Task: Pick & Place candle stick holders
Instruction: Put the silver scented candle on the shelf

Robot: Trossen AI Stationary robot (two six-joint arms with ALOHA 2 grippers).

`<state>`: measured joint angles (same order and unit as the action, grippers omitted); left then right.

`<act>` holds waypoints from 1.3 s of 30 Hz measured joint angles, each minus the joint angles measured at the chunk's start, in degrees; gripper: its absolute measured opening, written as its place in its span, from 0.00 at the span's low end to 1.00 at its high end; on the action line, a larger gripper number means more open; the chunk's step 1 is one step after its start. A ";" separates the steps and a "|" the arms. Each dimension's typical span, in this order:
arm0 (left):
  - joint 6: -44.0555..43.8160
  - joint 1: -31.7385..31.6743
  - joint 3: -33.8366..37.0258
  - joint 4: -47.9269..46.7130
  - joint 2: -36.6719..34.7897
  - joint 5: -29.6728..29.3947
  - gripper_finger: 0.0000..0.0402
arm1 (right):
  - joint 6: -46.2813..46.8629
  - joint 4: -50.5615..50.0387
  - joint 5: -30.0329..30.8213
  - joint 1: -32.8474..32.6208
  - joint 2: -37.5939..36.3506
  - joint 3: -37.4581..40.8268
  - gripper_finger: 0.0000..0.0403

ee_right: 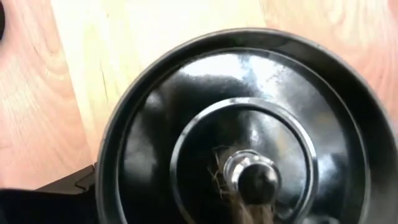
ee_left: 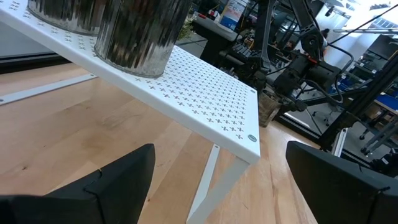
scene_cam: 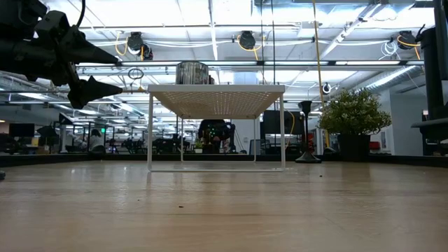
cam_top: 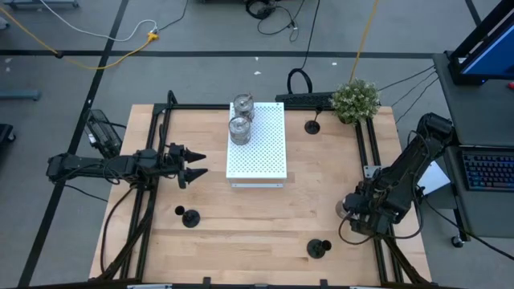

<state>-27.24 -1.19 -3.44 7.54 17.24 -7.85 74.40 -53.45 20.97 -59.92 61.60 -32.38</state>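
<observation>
Two silver holders [cam_top: 243,104] [cam_top: 239,128] stand on the far end of the white perforated board [cam_top: 257,152]; the nearer one also shows in the left wrist view [ee_left: 137,31]. Three black holders stand on their round bases on the table: far right [cam_top: 312,126], near left [cam_top: 189,217], near right [cam_top: 319,248]. My left gripper [cam_top: 201,163] is open and empty, level, above the table just left of the board. My right gripper [cam_top: 353,210] is at the table's right edge, right over a third round shiny holder [ee_right: 236,124] with a central pin.
A green bushy plant [cam_top: 356,99] stands at the far right corner. The board stands on thin white legs [scene_cam: 150,133] with open room under it. Black rails run along the table's left [cam_top: 152,160] and right [cam_top: 373,152] sides.
</observation>
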 joint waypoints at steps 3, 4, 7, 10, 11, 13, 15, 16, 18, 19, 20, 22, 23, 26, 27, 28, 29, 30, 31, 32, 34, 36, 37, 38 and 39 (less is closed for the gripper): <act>0.01 0.00 0.00 -0.01 -0.01 0.02 0.91 | -0.63 0.06 0.72 0.43 0.00 0.00 0.94; 0.00 -0.02 0.00 0.00 -0.01 0.01 0.91 | -1.17 0.04 1.21 0.60 0.00 0.00 0.94; 0.01 -0.02 0.00 0.00 -0.01 0.02 0.91 | -2.62 0.12 1.82 0.76 0.00 0.00 0.94; -0.01 0.00 0.00 -0.01 -0.01 0.03 0.91 | -3.26 0.24 3.07 0.72 0.00 0.00 0.94; 0.01 -0.02 0.00 0.01 -0.01 0.03 0.91 | -3.28 0.25 3.49 0.72 0.00 0.00 0.94; -0.01 0.00 0.00 0.01 -0.01 0.04 0.91 | -3.28 0.26 4.57 0.72 0.00 0.00 0.93; 0.01 -0.02 0.00 0.00 -0.01 0.04 0.91 | -3.28 0.46 5.46 0.74 0.00 0.00 0.93; -0.01 -0.01 0.00 -0.01 -0.01 0.04 0.91 | -3.28 0.44 5.96 0.74 0.00 0.00 0.93; 0.00 -0.01 0.00 0.00 -0.01 0.04 0.91 | -3.27 0.44 6.36 0.74 0.00 0.00 0.93; -0.01 -0.01 0.00 0.00 -0.01 0.04 0.91 | -3.26 0.44 6.36 0.74 0.00 0.00 0.93; 0.01 -0.01 0.00 0.00 -0.01 0.04 0.91 | -3.26 0.44 6.38 0.74 0.00 0.00 0.93; -0.01 -0.02 0.00 0.00 -0.01 0.04 0.91 | -3.11 0.44 6.40 0.74 0.00 0.00 0.93; -0.01 0.00 0.00 0.00 -0.01 0.04 0.91 | -3.11 0.44 6.41 0.74 0.00 0.01 0.93; 0.01 -0.01 0.00 -0.01 -0.01 0.04 0.91 | -3.09 0.44 6.75 0.74 0.00 0.00 0.93; -0.01 -0.02 0.00 -0.01 -0.01 0.04 0.91 | -3.03 0.46 7.23 0.74 0.00 0.02 0.93; 0.01 -0.02 0.00 -0.01 -0.01 0.04 0.91 | -2.76 0.45 7.55 0.74 0.00 0.02 0.93; 0.01 -0.01 0.00 0.01 0.00 0.04 0.91 | -2.52 0.48 7.72 0.74 0.00 0.02 0.93; -0.01 -0.02 0.00 -0.01 -0.01 0.04 0.91 | -2.31 0.48 7.79 0.74 0.00 0.02 0.93; -0.01 0.00 0.00 -0.01 0.00 0.04 0.91 | -2.16 0.48 7.81 0.74 0.00 0.02 0.93; 0.01 -0.01 0.00 0.01 -0.01 0.04 0.91 | -2.13 0.48 7.82 0.74 0.00 0.02 0.93; 0.01 0.00 0.00 0.01 0.00 0.04 0.91 | -2.10 0.48 7.83 0.74 0.00 0.02 0.93; 0.00 -0.01 0.00 -0.01 0.00 0.04 0.91 | -2.02 0.50 7.88 0.74 0.00 0.02 0.93; 0.01 -0.01 0.00 0.01 0.00 0.04 0.91 | -2.02 0.53 7.97 0.74 0.00 0.02 0.93; 0.00 -0.01 0.00 0.00 -0.01 0.04 0.91 | -2.02 0.63 8.32 0.74 0.00 0.02 0.93; 0.01 -0.01 0.00 0.01 -0.01 0.04 0.91 | -1.99 0.83 8.82 0.74 0.00 0.02 0.93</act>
<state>-27.23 -1.21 -3.44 7.54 17.23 -7.81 72.40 -52.62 29.79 -59.18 61.60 -32.36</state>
